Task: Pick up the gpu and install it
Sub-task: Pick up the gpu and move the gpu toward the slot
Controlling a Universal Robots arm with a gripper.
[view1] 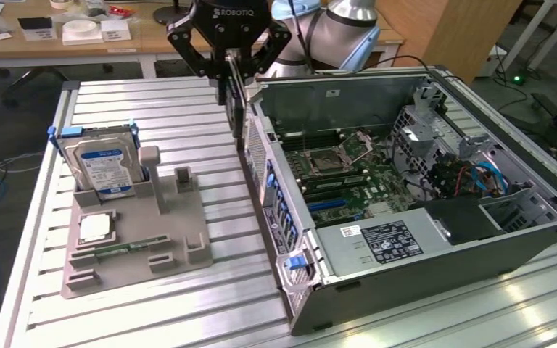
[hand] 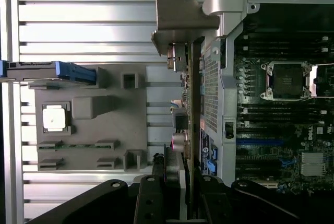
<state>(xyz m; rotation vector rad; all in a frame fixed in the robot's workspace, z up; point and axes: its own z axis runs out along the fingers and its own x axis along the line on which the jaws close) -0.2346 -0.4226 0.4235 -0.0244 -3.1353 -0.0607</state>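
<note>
Exterior view: the gripper (view1: 232, 69) has its fingers pinched narrow on the gpu (view1: 231, 109). The card hangs edge-down, off the table, just outside the rear wall of the open computer case (view1: 259, 156). Pickup done; installing is not, since the motherboard (view1: 347, 174) has no card seated.

Wrist view: the gpu (hand: 177, 20) runs straight out from the gripper (hand: 187, 177), silver bracket at the far end, alongside the case wall.

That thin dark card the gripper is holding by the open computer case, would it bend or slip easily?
Probably stiff: the gpu hangs straight below the gripper without sagging. Likely light, being so thin edge-on. It may be fragile, since small parts stick out along its edge, so a knock could harm it.
</note>
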